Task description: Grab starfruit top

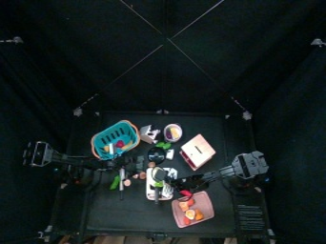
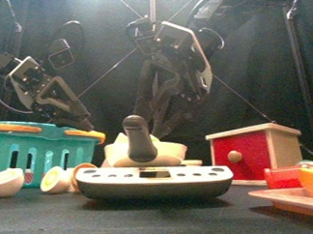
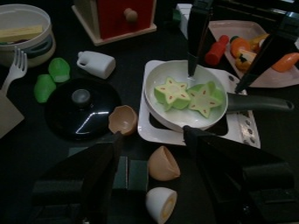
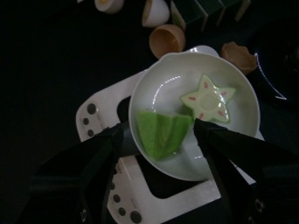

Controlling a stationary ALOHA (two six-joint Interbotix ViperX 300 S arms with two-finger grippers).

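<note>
The right gripper (image 4: 163, 144) hangs over the white pan (image 4: 187, 109) with its two jaws spread wide and nothing between them; the green starfruit piece (image 4: 162, 133) lies in the gap below the jaws, and the star-shaped starfruit top (image 4: 209, 98) lies just beside it, both inside the pan. In the left wrist view the same two black jaws come down over the pan's far rim, one on each side of it, above the two starfruit halves. The pan sits on a small white toy stove (image 4: 111, 140) with dark knobs along one edge, and its black handle (image 3: 260, 102) sticks out sideways. The stove stands near the middle of the table (image 1: 114, 221), toward its front edge.

The left gripper (image 3: 149, 149) is held back from the pan, and its jaws stand apart and empty. Beneath it lie a few egg-shell halves (image 3: 163, 163), and near them a black lid (image 3: 82, 109) with a knob.

Farther out, a teal basket (image 1: 112, 139) sits toward the table's back left corner, a red box (image 2: 252, 149) with a white top stands right of the stove, and a pink plate (image 1: 204, 209) with orange food rests at the front right.
</note>
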